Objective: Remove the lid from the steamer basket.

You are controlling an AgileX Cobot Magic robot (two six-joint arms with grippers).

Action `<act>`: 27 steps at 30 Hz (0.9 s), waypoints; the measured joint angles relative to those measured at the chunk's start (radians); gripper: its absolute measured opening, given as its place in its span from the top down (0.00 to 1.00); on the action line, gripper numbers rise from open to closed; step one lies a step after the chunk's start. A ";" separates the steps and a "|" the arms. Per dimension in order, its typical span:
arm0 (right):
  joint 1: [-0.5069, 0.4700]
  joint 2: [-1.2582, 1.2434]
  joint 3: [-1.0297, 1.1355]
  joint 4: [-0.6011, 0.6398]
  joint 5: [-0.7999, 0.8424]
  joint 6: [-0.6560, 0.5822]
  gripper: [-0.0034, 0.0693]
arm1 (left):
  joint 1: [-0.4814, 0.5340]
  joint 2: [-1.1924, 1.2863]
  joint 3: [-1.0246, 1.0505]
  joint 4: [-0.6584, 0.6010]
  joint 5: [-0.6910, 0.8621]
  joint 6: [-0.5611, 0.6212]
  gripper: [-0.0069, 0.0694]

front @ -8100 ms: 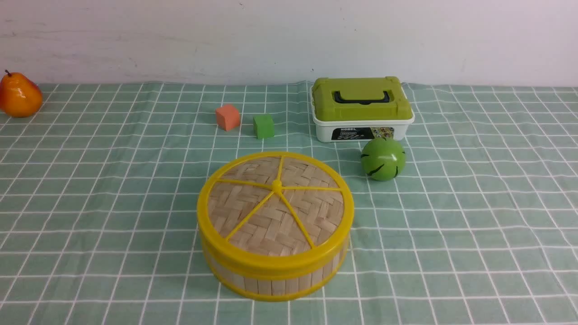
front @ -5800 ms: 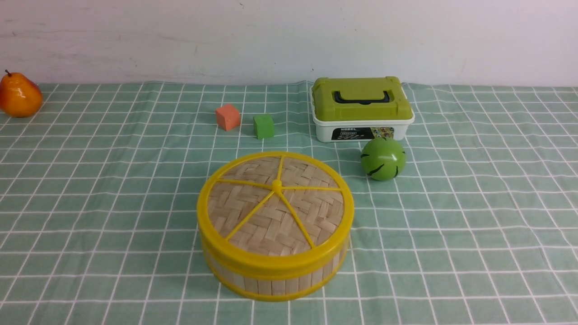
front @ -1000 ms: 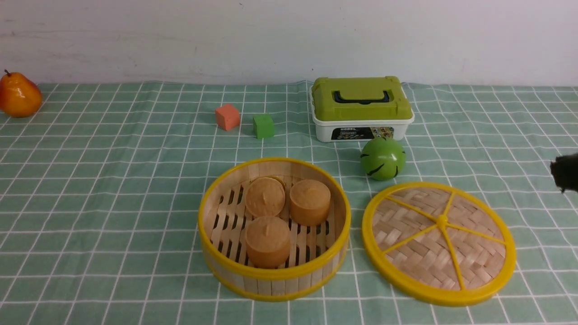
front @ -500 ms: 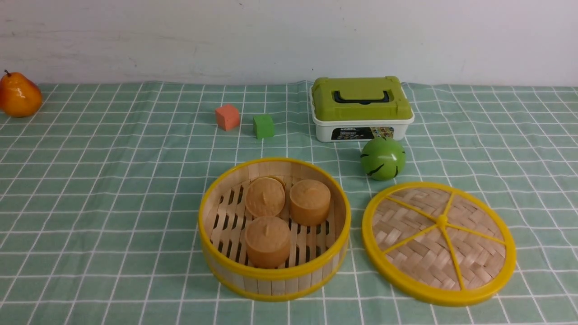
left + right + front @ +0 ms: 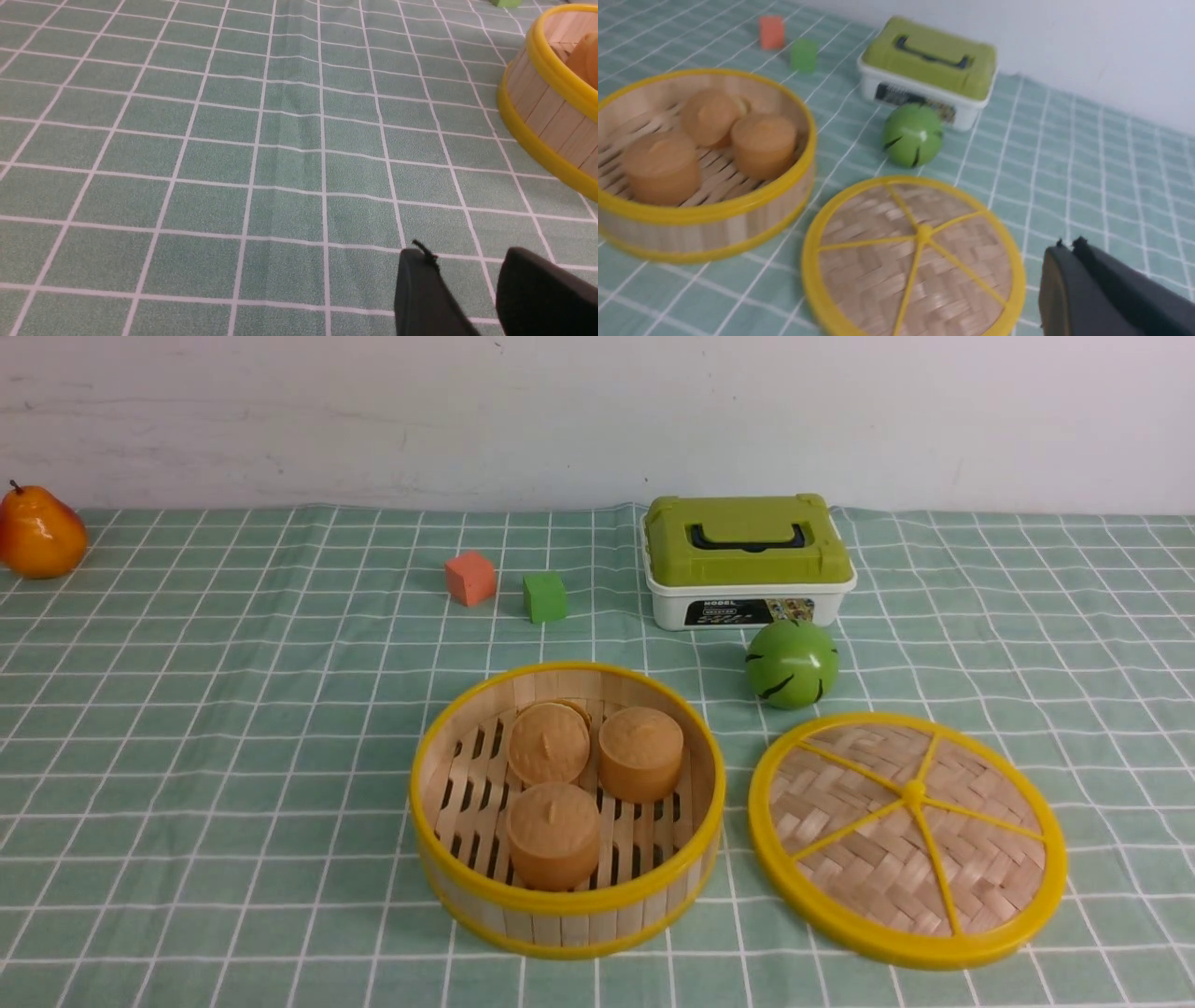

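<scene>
Bamboo weave faces up on the lid (image 5: 907, 845). It lies flat on the checked cloth (image 5: 233, 756) at 3 o'clock from the basket (image 5: 560, 922), just beside it, with a thin strip of cloth between the two yellow rims. The lid is off and the basket stands open. Three round tan cakes (image 5: 553, 835) sit on its slatted floor, one at 6 o'clock, one near 12 and one near 2.

From the basket, a green ball (image 5: 792, 665) sits at 2 o'clock, near the lid's far rim. A white box (image 5: 750, 560) with a green top stands behind the ball. A green cube (image 5: 545, 596) is at 12 o'clock and an orange cube (image 5: 470, 578) just beside it at 11. A pear (image 5: 39, 534) is well apart at 10 o'clock.

The left claw (image 5: 467, 261) is released: its two black fingers stand apart over bare cloth, grasping nothing, with the basket wall off to one side. The right claw (image 5: 1069, 245) looks clenched and empty, no gap showing in a blurred picture, near the lid's rim but apart from it.
</scene>
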 joint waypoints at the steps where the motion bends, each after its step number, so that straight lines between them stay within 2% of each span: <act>1: -0.014 -0.043 0.052 -0.036 -0.067 0.031 0.98 | 0.000 0.000 0.000 0.000 0.000 0.000 0.60; 2: -0.055 -0.114 0.149 -0.083 -0.146 0.109 0.98 | 0.000 0.000 0.000 0.000 0.000 0.000 0.60; 3: -0.061 -0.123 0.160 -0.083 -0.146 0.109 0.98 | 0.000 0.000 0.000 0.000 0.000 0.000 0.60; 5: -0.140 -0.227 0.292 -0.121 -0.200 0.244 0.98 | 0.000 0.000 0.000 0.000 0.000 0.000 0.60; 8: -0.225 -0.336 0.415 -0.130 -0.200 0.342 0.98 | 0.000 0.000 0.000 0.000 0.000 0.000 0.60; 13: -0.250 -0.385 0.485 -0.130 -0.163 0.376 0.98 | 0.000 0.000 0.000 0.000 0.000 0.000 0.60; 20: -0.251 -0.385 0.482 -0.130 -0.053 0.376 0.98 | 0.000 0.000 0.000 0.000 0.000 0.000 0.60; 27: -0.252 -0.385 0.476 -0.119 -0.028 0.376 0.98 | 0.000 0.000 0.000 0.000 0.000 0.000 0.60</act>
